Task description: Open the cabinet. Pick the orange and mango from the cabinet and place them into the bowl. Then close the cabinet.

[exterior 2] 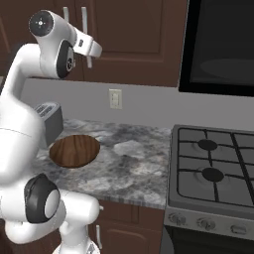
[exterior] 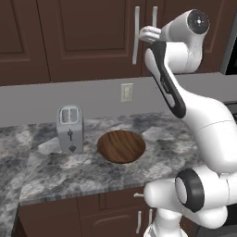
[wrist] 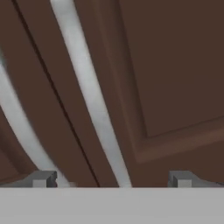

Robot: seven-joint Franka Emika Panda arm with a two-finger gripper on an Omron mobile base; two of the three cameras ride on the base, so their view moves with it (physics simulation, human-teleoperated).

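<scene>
Cabinet [exterior: 83,37] spans the wall above the counter [exterior: 55,171], both doors shut, seam between them unbroken in the hand view. Its two silver bar handles [exterior: 136,34] hang either side of that seam. Orange and mango cannot be seen; doors closed.

Stove [exterior 2: 218,168] stands right of the cabinet and lower, at counter level, with a dark microwave [exterior 2: 221,44] mounted above it, beside the cabinet's right door.

Arm reaches up to the cabinet's handles. Gripper [wrist: 111,179] is released, jaws spread wide, holding nothing; the right door's handle [wrist: 89,92] runs up between the fingertips [wrist: 43,178], the other handle just outside them. Contact with the handle: cannot tell.

Bowl [exterior: 121,146] sits on the counter below the cabinet's seam, upright. Toaster [exterior: 70,128] stands just left of the bowl, apart from it. Wall outlet [exterior: 126,92] lies between cabinet and bowl.
</scene>
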